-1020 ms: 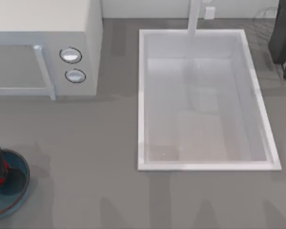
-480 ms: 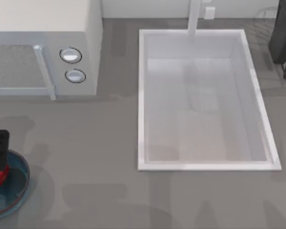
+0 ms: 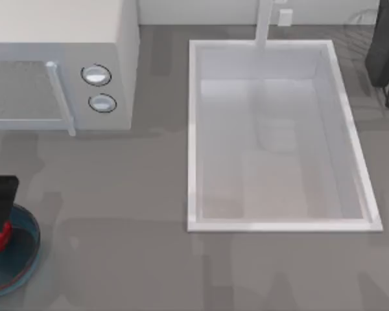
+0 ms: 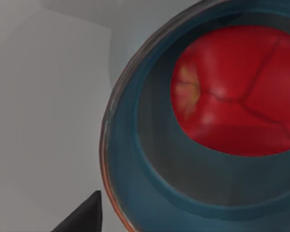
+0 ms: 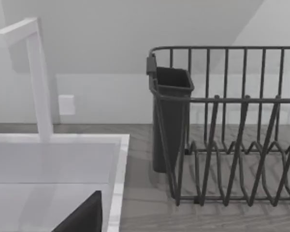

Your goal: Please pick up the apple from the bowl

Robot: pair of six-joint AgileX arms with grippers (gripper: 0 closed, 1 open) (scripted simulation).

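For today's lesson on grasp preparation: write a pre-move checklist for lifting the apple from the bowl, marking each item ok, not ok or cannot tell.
1. Apple lies in the bowl: ok.
2. Left end effector above the bowl, at the top view's left edge: ok.
3. Left fingers around the apple: cannot tell.
4. Apple unobstructed in the left wrist view: ok.
5. Right arm parked by the dish rack, away from the bowl: ok.

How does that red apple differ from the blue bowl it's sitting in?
The apple is solid, opaque red; the bowl is see-through blue with a thin reddish rim. The apple is a closed ball, far narrower than the wide, open bowl. Both are round and glossy, at the table's left edge under the left gripper.
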